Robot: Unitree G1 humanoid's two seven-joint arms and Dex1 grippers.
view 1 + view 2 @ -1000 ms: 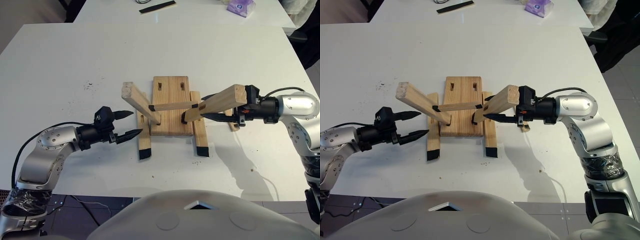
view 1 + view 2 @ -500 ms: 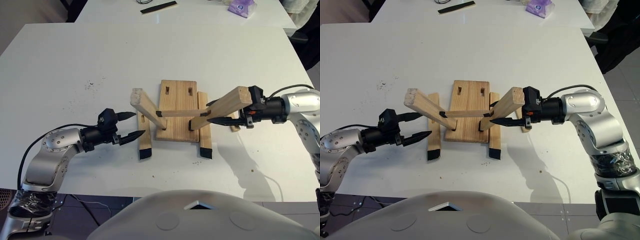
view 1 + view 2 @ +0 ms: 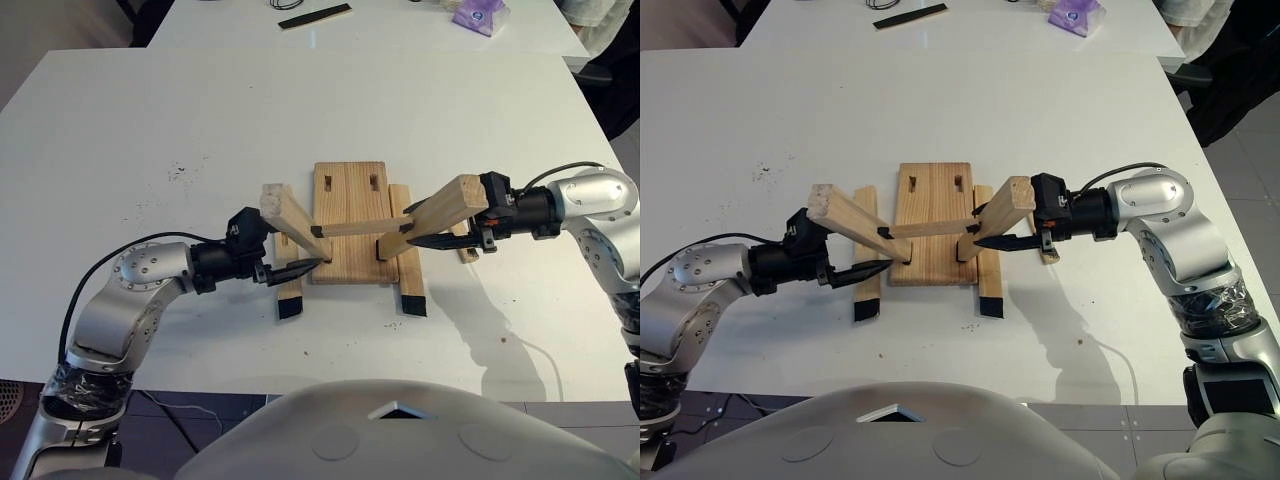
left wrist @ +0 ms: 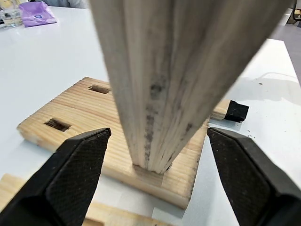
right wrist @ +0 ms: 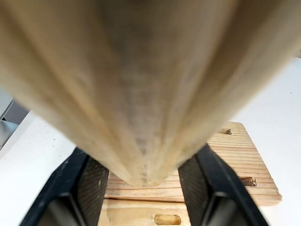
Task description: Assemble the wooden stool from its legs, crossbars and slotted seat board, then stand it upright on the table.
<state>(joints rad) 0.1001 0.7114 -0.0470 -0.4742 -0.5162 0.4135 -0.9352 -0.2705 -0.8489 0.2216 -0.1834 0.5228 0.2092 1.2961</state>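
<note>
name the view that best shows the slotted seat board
Left eye view: the slotted wooden seat board lies nearly whole, both slots clear; right eye view matches. Left wrist view shows part behind the left wooden leg; right wrist view, a strip beyond the right wooden leg.

The pale wooden slotted seat board (image 3: 350, 195) is just lying flat, with two chunky light-wood legs (image 3: 290, 222) slanting up off it, joined by a thin wooden crossbar (image 3: 355, 227). Two more black-tipped legs (image 3: 410, 280) lie flat, one along each side of it.
</note>
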